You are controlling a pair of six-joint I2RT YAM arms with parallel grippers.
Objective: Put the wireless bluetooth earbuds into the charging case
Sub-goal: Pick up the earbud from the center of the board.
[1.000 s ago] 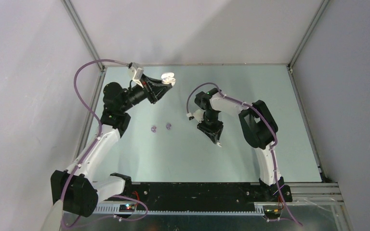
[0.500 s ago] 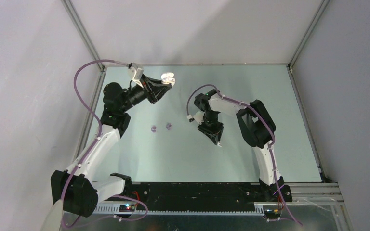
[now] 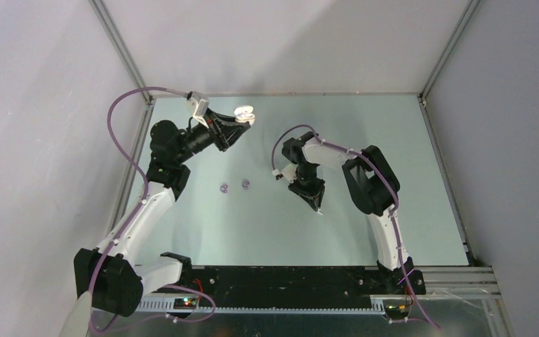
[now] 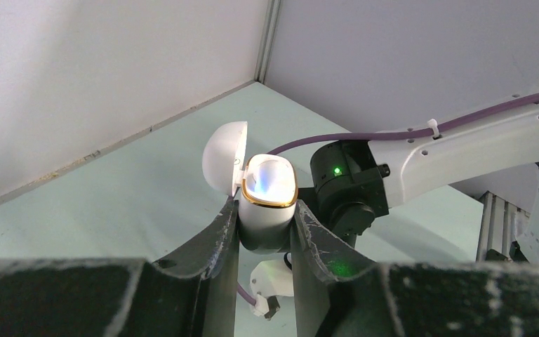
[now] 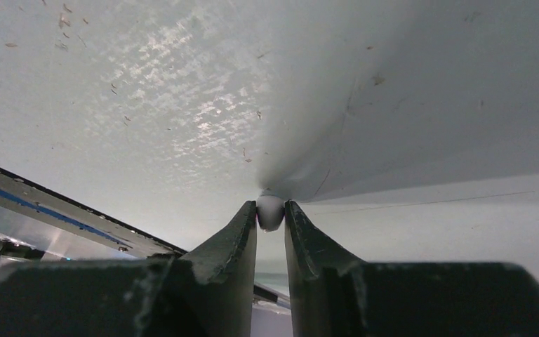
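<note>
My left gripper is raised over the far left of the table and shut on the white charging case. The case's lid is swung open and its inside glows bluish. My right gripper points down at the table's middle. Its fingertips press both sides of a small white earbud that rests on the table. That earbud shows as a white speck at the tips in the top view. Two purple earbuds lie on the table between the arms.
The pale green table is bounded by a metal frame and grey walls. A black base rail runs along the near edge. The right arm's wrist sits to the right of the held case.
The right gripper's jaws have narrowed onto the white earbud, and the right arm has shifted slightly left. The left arm and the case have not moved.
</note>
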